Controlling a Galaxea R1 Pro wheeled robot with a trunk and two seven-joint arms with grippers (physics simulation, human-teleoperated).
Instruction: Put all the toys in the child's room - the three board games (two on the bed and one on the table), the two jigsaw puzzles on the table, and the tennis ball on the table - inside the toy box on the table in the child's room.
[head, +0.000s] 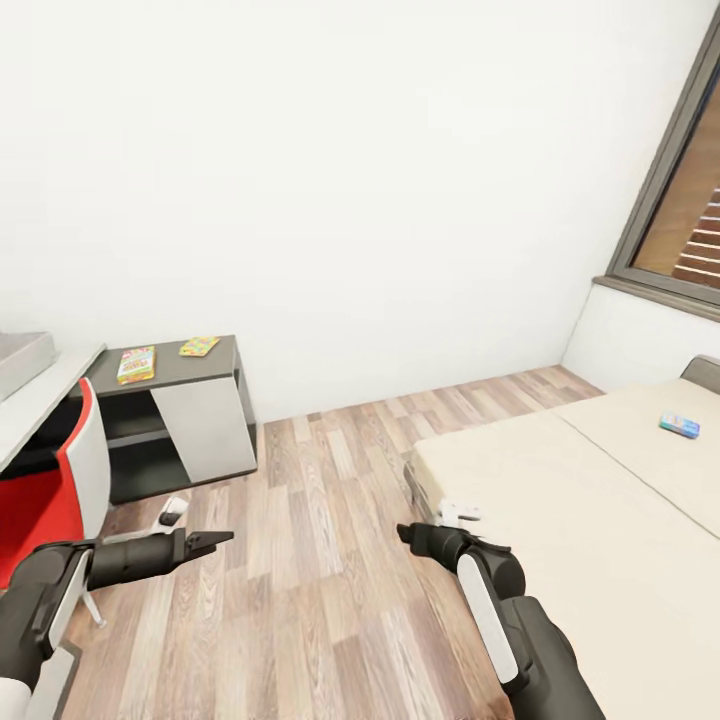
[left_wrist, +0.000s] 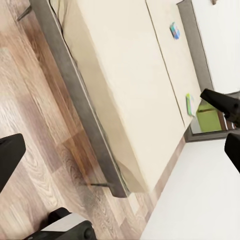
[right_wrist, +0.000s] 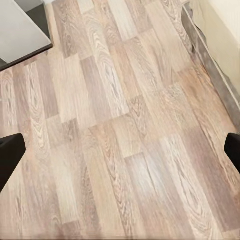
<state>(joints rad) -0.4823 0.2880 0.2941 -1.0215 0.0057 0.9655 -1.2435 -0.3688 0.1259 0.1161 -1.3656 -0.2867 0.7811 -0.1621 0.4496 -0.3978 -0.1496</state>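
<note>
Both end effectors hang released. Ahead of the left end effector (left_wrist: 231, 131), two board games (left_wrist: 174, 30) on the bed (left_wrist: 125, 75); right end effector (right_wrist: 120, 150) over floor (right_wrist: 120, 125).

table (head: 225, 352): dark grey top with white panel below, seen far left against the white wall | two flat colourful boxes lie on it: a red-yellow one (head: 136, 364) and a smaller yellow-green one (head: 199, 346), apart | bed (head: 560, 480): beige two-part mattress, right | small blue flat box (head: 679, 426) lies on its far part
</note>
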